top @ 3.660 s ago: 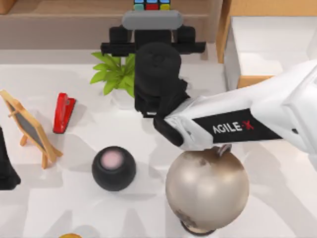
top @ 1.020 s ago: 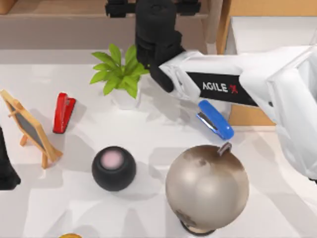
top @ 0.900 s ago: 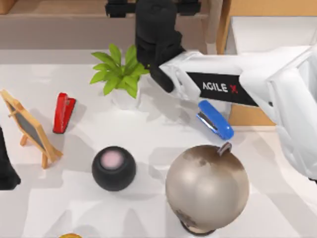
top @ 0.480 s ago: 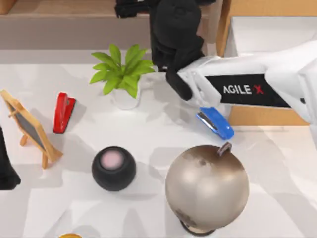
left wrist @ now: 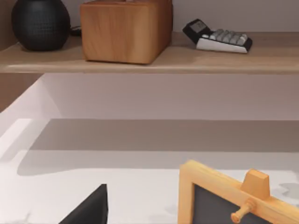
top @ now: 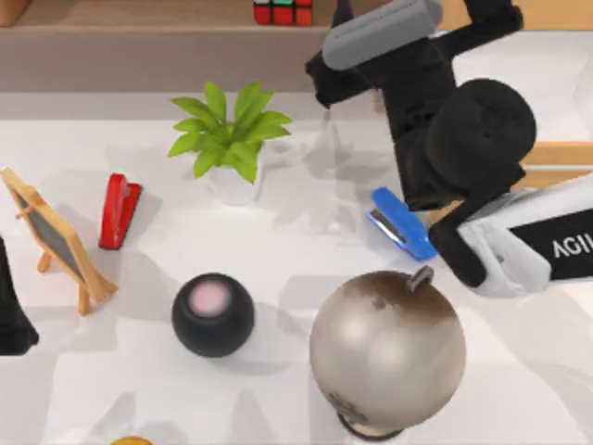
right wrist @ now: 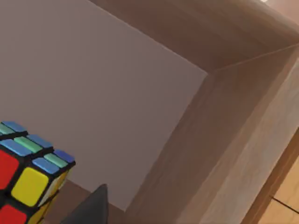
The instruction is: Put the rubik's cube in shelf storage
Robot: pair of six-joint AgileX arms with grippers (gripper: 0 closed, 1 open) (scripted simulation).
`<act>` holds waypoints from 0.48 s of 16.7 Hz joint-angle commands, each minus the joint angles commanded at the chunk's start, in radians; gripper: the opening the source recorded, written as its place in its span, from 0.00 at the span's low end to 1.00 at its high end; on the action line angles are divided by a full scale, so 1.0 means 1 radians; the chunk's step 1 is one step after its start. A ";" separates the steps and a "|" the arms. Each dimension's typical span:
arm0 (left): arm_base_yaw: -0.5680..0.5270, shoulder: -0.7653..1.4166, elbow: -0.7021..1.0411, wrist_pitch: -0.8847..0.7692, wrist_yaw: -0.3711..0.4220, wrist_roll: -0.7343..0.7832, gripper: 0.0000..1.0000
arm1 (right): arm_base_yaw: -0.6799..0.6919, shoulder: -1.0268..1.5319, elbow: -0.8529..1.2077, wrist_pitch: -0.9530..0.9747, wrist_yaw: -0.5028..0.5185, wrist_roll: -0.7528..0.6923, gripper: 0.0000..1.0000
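At the near edge of the white bench [top: 278, 269] stands a metallic globe [top: 387, 350], with a black ball speaker [top: 212, 315] to its left and a small wooden-framed chalkboard easel [top: 56, 239] further left, close to the dark bulk of the left arm [top: 13, 320] parked at the bench's left edge. In the left wrist view that same easel [left wrist: 233, 198] sits in the foreground, and beyond it a wooden board carries a black speaker [left wrist: 40, 23], a wooden box [left wrist: 125, 29] and a calculator [left wrist: 217, 38]. Further back on the bench lie a red stapler [top: 119, 209] on the left, a green potted plant [top: 232, 139] in the middle and a blue stapler [top: 402, 222] on the right, just beside the right arm. The right arm's black wrist rises over the right side of the bench, and its pincer [top: 408, 19] sits near the shelf's right end, apart from the cube; I cannot tell how wide its fingers stand. Farthest off, the rubik's cube [top: 283, 11] rests on the board of the shelf storage [top: 139, 14], at the top edge of the top view. The right wrist view shows the rubik's cube [right wrist: 30, 177] sitting inside the brown recess, free of any grip, near the shelf's inner corner [right wrist: 210, 74].
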 joint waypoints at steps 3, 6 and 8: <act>0.000 0.000 0.000 0.000 0.000 0.000 1.00 | -0.030 -0.104 -0.263 0.160 -0.045 -0.204 1.00; 0.000 0.000 0.000 0.000 0.000 0.000 1.00 | -0.074 -0.161 -0.491 0.290 -0.080 -0.400 1.00; 0.000 0.000 0.000 0.000 0.000 0.000 1.00 | -0.112 -0.167 -0.612 0.353 -0.099 -0.521 1.00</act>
